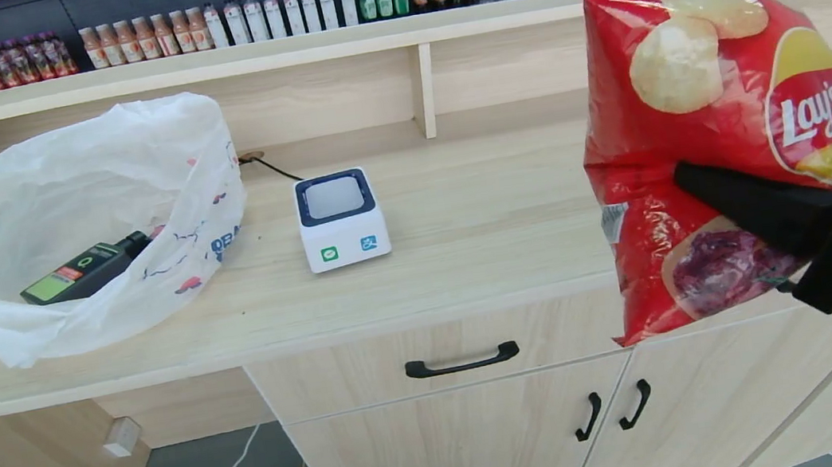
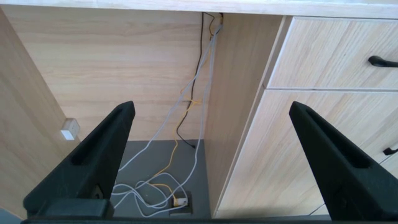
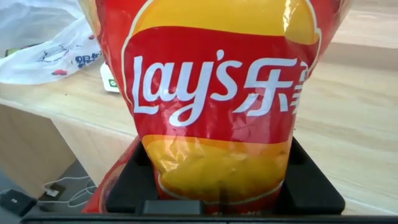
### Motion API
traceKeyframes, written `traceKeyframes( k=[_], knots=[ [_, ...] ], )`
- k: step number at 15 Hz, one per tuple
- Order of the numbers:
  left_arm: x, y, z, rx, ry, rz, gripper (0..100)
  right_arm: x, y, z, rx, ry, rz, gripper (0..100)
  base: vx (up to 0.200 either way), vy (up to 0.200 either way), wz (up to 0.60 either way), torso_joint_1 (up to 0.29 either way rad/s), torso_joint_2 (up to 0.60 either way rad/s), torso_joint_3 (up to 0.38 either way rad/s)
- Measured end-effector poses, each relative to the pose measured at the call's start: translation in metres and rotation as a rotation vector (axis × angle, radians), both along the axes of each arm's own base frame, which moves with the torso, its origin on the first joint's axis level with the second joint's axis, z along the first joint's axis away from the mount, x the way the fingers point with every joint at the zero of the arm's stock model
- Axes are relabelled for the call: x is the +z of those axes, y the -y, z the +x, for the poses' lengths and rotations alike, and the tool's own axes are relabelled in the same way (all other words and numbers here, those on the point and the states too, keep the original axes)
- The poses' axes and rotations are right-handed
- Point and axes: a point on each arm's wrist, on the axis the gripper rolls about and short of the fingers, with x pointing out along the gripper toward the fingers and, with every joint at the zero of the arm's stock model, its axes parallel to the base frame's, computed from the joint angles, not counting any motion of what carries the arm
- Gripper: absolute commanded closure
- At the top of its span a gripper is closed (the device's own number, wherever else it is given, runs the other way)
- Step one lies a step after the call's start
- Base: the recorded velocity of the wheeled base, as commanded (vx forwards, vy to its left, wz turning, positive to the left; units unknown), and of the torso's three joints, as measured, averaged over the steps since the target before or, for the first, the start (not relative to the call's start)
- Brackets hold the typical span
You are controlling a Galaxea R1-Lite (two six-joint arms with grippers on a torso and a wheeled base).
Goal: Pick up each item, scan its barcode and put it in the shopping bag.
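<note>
The right gripper is clamping the chips upright over the counter edge, with the scanner well to its left and the bag farther left. One item is already lying in the bag, so the chips are seemingly awaiting scanning and bagging. The left gripper is hanging wide open, low.

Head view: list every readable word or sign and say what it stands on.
Chip bag: large white brand lettering; white side label too small.
Shopping bag: blue letters, creased, unreadable.
Scanner: two icons, no words.
Bottle in the bag: labels too small.
Shelf bottles: too small.
</note>
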Motion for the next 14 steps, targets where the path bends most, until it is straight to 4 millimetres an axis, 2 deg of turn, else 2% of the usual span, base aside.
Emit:
traceKeyframes(
  k=[2, 6, 8, 11, 14],
  knots=[
    [0.000, 0.000, 0.000, 0.001, 0.001, -0.004, 0, -0.006, 0.002, 0.001, -0.006, -0.025, 0.023, 100, 0.000, 0.000, 0.00, 0.000, 0.00, 0.000],
    [0.000, 0.000, 0.000, 0.001, 0.001, -0.010, 0, -0.005, 0.014, 0.013, -0.098, 0.003, 0.076, 100, 0.000, 0.000, 0.00, 0.000, 0.00, 0.000],
    [0.000, 0.000, 0.000, 0.002, 0.000, -0.014, 0, -0.011, 0.016, 0.017, -0.100, -0.013, 0.074, 100, 0.000, 0.200, 0.00, 0.002, 0.00, 0.002],
    [0.000, 0.000, 0.000, 0.003, 0.000, -0.013, 0, -0.011, 0.015, 0.018, -0.001, -0.007, 0.061, 100, 0.000, 0.200, 0.00, -0.001, 0.00, 0.001],
    [0.000, 0.000, 0.000, 0.003, 0.000, -0.012, 0, -0.010, 0.018, 0.022, -0.015, -0.024, 0.106, 100, 0.000, 0.200, 0.00, 0.014, 0.01, 0.004]
  ],
)
